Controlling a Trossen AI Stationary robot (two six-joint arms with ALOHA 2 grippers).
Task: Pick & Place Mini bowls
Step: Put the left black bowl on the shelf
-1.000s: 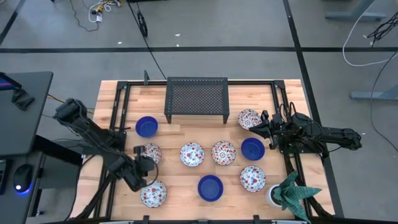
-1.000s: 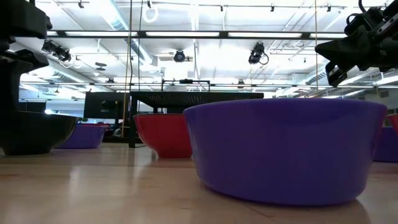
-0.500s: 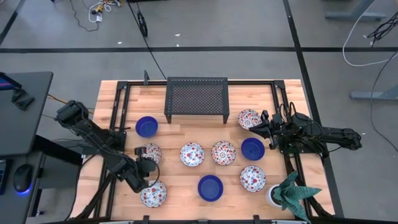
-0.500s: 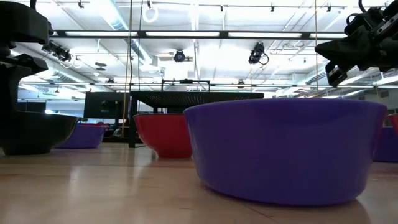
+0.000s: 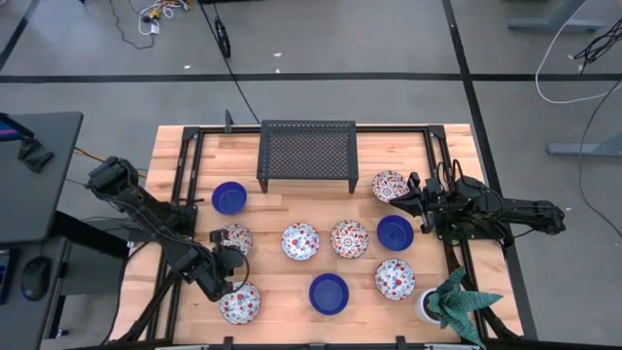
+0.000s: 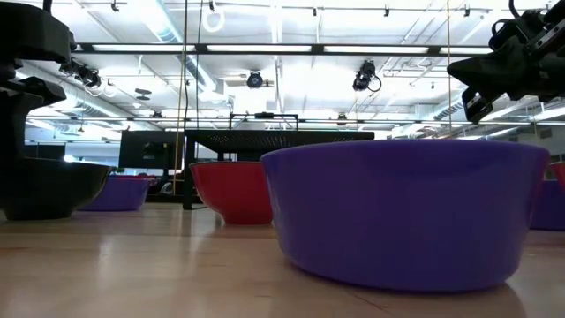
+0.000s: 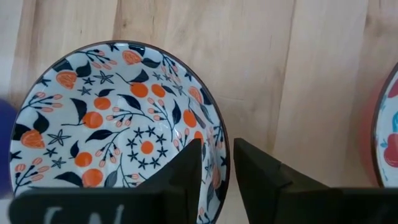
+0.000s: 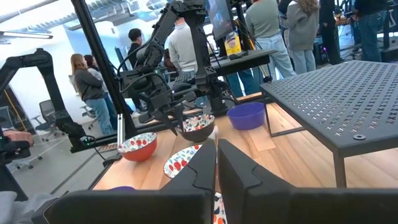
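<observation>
- Closing on the rim of a floral bowl [image 7: 118,130] with the left gripper [image 7: 216,180]: one finger [image 7: 180,177] lying inside the bowl, the other just outside, jaws standing narrowly apart with the rim between them.
- Closing on that bowl [image 5: 235,238] out from the front left corner of the black mesh rack [image 5: 306,154], with the left gripper [image 5: 224,255] reaching in from the side farther from the rack.
- Showing a second patterned bowl [image 7: 387,143] just beside it, not touching.
- Keeping the right gripper [image 8: 216,155] shut on nothing, fingers all but meeting.
- Hovering with the right gripper [image 5: 410,197] off the rack's right end, just beside a patterned bowl [image 5: 390,185] sitting by the rack's front right corner.
- Resting in front of the rack, in a row: two floral bowls [image 5: 300,241] and [image 5: 349,238], then a blue bowl [image 5: 395,231] toward the right.
- Sitting at the rack's left front leg: another blue bowl [image 5: 229,197].
- Lying farthest from the rack, along the table's near edge: a floral bowl [image 5: 240,303], a blue bowl [image 5: 328,293], a floral bowl [image 5: 395,279].
- Standing beyond those, diagonally out from the rack's right side: a white pot with a green plant [image 5: 462,299].
</observation>
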